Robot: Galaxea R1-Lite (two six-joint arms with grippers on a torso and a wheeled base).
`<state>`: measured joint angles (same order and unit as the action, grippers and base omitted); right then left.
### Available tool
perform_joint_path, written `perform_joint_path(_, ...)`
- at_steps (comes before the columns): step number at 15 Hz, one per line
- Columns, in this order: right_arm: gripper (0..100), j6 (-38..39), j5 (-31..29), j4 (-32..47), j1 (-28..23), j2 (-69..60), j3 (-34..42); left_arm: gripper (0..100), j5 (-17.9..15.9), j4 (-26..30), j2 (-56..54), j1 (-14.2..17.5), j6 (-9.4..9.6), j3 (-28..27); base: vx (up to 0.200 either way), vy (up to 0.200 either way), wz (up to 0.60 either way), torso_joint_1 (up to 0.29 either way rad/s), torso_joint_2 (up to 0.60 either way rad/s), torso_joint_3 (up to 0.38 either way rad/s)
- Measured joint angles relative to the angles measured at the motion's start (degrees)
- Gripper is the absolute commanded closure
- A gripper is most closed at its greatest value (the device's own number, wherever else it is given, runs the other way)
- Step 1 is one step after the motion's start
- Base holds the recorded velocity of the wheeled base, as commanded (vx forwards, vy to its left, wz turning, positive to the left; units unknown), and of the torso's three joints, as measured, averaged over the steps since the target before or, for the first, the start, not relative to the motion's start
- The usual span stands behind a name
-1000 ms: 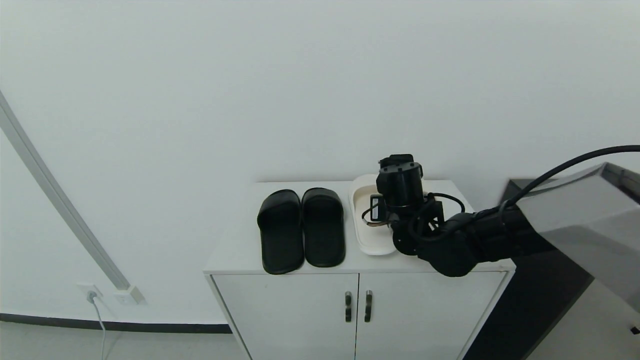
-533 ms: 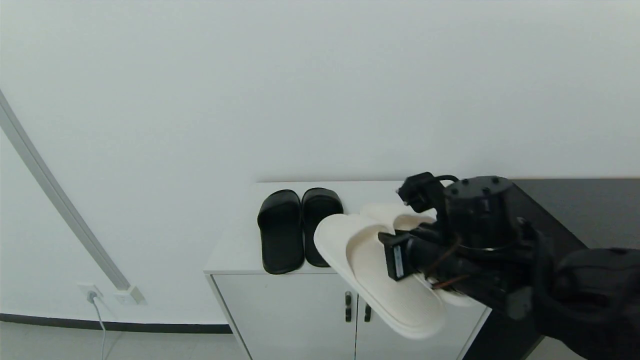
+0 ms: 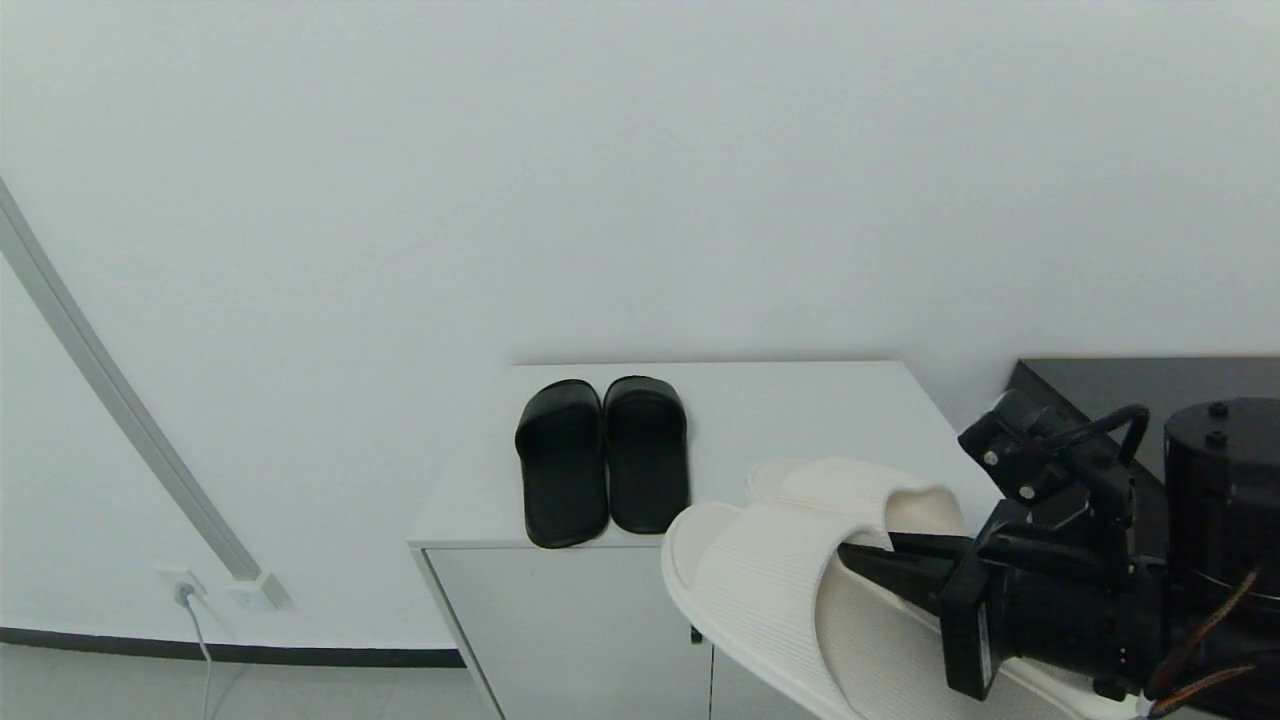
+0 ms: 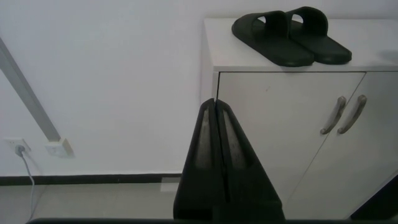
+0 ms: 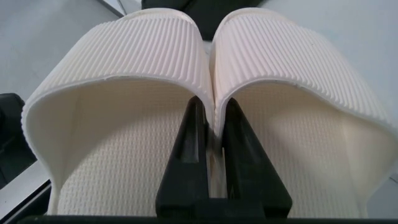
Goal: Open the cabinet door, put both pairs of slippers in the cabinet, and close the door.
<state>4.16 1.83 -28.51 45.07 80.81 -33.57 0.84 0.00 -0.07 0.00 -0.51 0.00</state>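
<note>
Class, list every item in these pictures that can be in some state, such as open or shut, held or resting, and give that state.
cabinet doors, both shut.
white slippers, held together in the air, off the cabinet top.
black slippers, resting side by side on the cabinet top.
right gripper, jaws shut on the white slippers.
left gripper, jaws shut, holding nothing.

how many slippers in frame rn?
4. Two black slippers lie side by side on the cabinet top. Two white slippers are clamped together in the right gripper, off the cabinet. None look hidden.
</note>
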Motion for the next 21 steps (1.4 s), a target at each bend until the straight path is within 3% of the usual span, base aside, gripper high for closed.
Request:
perform_joint_path(7, 100, 0.0, 0.1, -0.2, -0.1, -1.0, 0.6, 100, 0.0, 0.0, 0.0, 0.0, -0.02, 0.0, -0.200, 0.000, 0.00, 0.000, 0.00, 0.004)
perform_joint_path(21, 100, -1.0, 0.3, -0.3, -0.4, -1.1, 1.3, 100, 0.0, 0.0, 0.0, 0.0, -0.06, 0.0, 0.000, 0.000, 0.00, 0.000, 0.00, 0.000)
